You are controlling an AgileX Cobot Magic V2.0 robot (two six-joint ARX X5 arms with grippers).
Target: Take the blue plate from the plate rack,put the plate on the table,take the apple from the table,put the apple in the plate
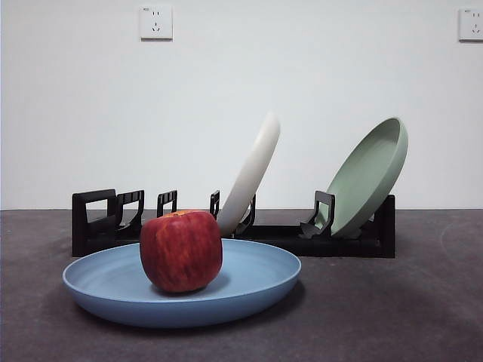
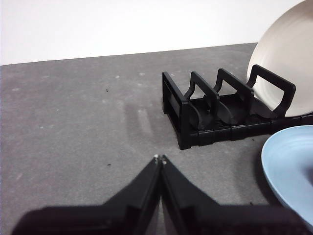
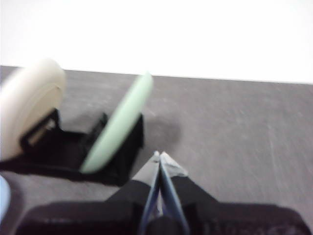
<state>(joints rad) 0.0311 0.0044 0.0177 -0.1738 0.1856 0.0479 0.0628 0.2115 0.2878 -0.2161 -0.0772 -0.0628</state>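
Overhead, both tools [image 2: 160, 158] [image 3: 159, 154] closed and empty, apple [image 1: 181, 250] on blue plate [image 1: 256, 283].

A matt, smooth finish is seen on the blue plate [image 1: 249, 290], with faint concentric rings in its face. The apple [image 1: 181, 250] is covered by a waxy red skin with a soft sheen. The plate rack [image 2: 220, 110] looks moulded from black plastic, slightly glossy along its edges. The cream-white plate [image 1: 250, 172] and the pale green plate [image 1: 367, 175] are shown matt and smooth. The surface [image 2: 73, 117] is dark grey, matt and slightly rough, flecked with specks.
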